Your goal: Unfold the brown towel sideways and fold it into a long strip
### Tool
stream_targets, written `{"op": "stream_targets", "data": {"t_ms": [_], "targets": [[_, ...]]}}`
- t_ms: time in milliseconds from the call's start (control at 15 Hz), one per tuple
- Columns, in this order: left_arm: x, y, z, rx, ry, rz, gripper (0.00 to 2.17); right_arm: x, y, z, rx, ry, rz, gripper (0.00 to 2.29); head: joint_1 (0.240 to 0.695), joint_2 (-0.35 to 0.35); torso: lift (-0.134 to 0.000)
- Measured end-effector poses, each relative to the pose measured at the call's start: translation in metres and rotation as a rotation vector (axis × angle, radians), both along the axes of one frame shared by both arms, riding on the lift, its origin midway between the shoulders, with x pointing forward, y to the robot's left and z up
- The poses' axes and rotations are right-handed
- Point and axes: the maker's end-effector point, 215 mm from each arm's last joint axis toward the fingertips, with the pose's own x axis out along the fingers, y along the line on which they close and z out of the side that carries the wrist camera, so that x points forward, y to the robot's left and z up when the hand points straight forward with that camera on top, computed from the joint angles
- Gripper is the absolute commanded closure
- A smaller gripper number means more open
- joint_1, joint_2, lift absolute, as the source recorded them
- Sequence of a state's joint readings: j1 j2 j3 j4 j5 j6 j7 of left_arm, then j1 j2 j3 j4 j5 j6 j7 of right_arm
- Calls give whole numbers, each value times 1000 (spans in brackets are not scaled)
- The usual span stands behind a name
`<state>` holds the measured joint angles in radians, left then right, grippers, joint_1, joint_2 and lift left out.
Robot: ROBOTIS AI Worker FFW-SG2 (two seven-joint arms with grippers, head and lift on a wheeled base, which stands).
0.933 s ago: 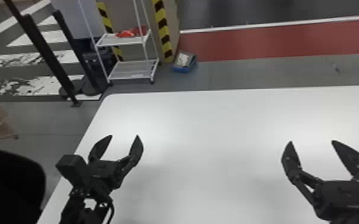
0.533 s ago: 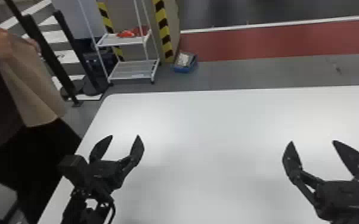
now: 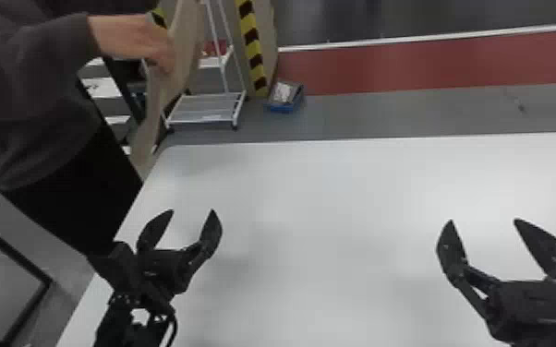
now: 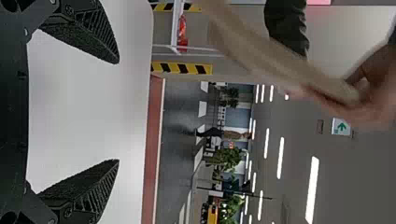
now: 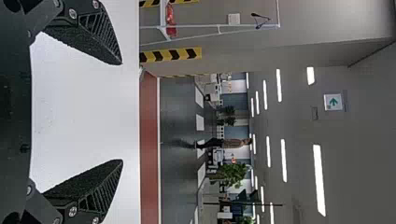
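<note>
Hanging from a person's hand (image 3: 129, 39) in the head view, the brown towel (image 3: 187, 50) is beyond my left tool (image 3: 193, 211), out by the far left corner of the tabletop (image 3: 337, 207). My right tool (image 3: 484, 221) is well across from it, on the other side of my left one. Both tools stand open above the tabletop and hold nothing. I judge the job to be at its very start: the towel has yet to be laid down in front of my tools, so the sideways unfolding and the folding into a long strip are all left to do.

From the left wrist view, my left tool's fingers are spread wide with only air between them. The towel is past their tips, apart from them and in the person's grasp, so that tool has no part in holding it.

In the right wrist view, my right tool's fingers are likewise wide apart, gripping nothing, over the tabletop. Its share of the work, as I judge it, is wholly ahead: no edge taken, no fold made.
</note>
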<state>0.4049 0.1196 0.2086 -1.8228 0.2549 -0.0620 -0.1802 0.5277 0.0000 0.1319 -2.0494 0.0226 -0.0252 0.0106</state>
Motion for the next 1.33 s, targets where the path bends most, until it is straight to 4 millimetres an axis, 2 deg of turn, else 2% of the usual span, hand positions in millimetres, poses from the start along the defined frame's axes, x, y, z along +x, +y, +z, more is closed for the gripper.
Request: {"op": "stream_targets", "data": {"t_ms": [1333], "targets": [[1, 0, -1, -2, -3, -3, 134, -1, -2, -4, -3, 7, -4, 147, 695, 223, -125]]}}
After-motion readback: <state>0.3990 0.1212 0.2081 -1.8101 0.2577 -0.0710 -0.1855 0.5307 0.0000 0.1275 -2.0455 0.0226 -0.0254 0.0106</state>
